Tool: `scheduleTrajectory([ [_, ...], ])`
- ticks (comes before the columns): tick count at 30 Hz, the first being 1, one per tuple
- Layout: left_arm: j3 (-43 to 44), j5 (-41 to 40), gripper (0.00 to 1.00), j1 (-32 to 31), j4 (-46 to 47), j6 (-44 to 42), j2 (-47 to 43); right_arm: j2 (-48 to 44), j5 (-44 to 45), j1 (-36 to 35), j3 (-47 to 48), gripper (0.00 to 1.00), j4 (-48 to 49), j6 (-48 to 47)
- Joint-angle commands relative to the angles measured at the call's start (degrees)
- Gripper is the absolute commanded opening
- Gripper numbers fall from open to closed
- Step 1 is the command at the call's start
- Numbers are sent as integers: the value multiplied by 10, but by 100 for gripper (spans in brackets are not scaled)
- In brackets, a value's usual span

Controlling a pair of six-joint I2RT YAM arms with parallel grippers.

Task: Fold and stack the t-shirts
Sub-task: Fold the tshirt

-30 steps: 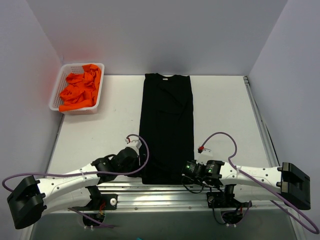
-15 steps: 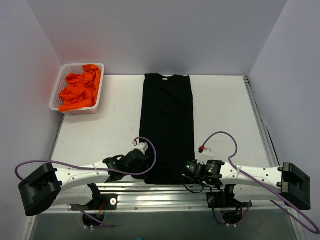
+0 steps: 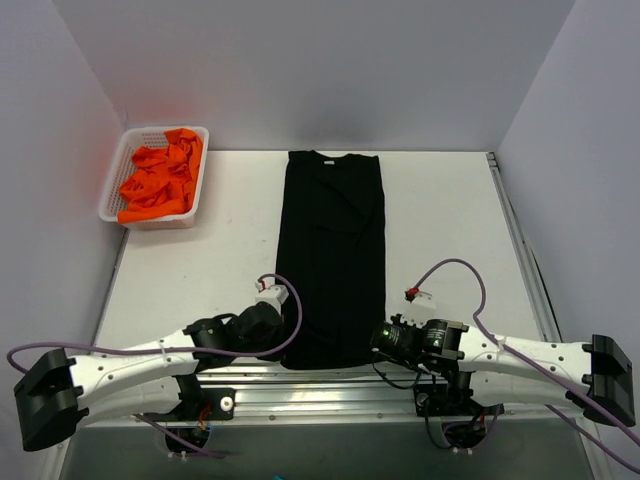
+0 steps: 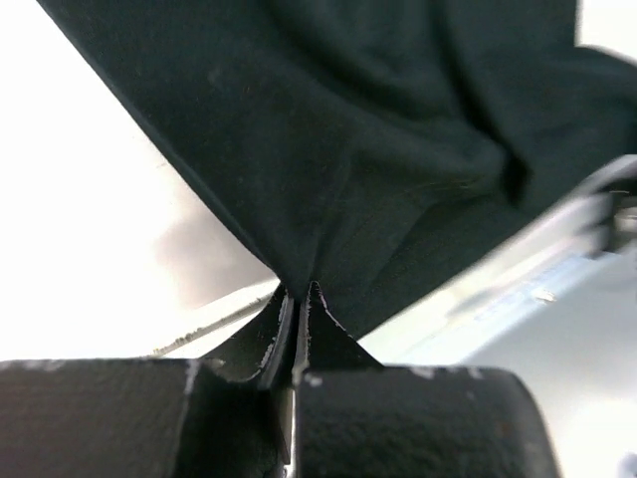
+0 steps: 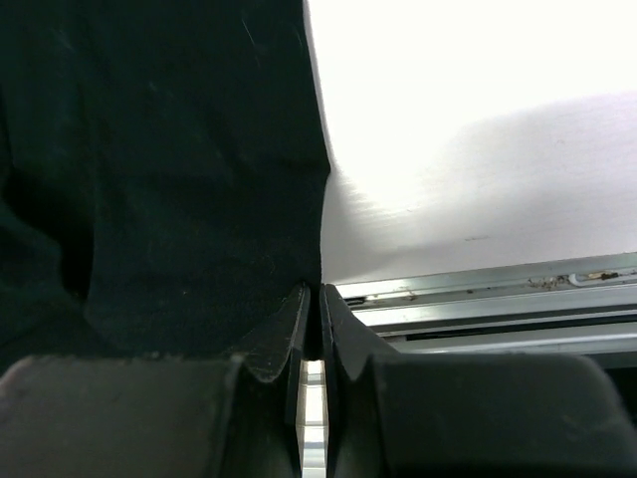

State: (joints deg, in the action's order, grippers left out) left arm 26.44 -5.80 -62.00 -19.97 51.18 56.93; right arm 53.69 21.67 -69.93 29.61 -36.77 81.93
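Pale grey walls [image 3: 300, 60] on three sides; white tabletop [image 3: 440, 230]; aluminium rail [image 3: 320, 383] along its near edge

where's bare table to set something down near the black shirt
Widest: bare table between the black t-shirt and the right wall. Also the strip between the shirt and the white basket, full of orange t-shirts. Crowded at the near edge, around the left end effector and right end effector.

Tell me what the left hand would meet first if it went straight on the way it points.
The black shirt: the left hand is shut on its near corner, and more of that cloth fills the line ahead. What lies beyond the cloth cannot be judged.
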Motion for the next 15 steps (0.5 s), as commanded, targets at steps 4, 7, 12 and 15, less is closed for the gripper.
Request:
scheduleTrajectory([
  [4,65,-58,2,-4,-139,2,-100,10,87,-6,65,0,-42,-2],
  [7,87,-75,2,3,-141,-5,-98,41,108,-5,98,0,-28,-20],
  [12,126,-90,2,35,-90,-36,-55,81,189,7,157,0,-19,-51],
  [15,150,-89,2,67,-46,-66,-20,105,228,23,177,0,-12,-70],
])
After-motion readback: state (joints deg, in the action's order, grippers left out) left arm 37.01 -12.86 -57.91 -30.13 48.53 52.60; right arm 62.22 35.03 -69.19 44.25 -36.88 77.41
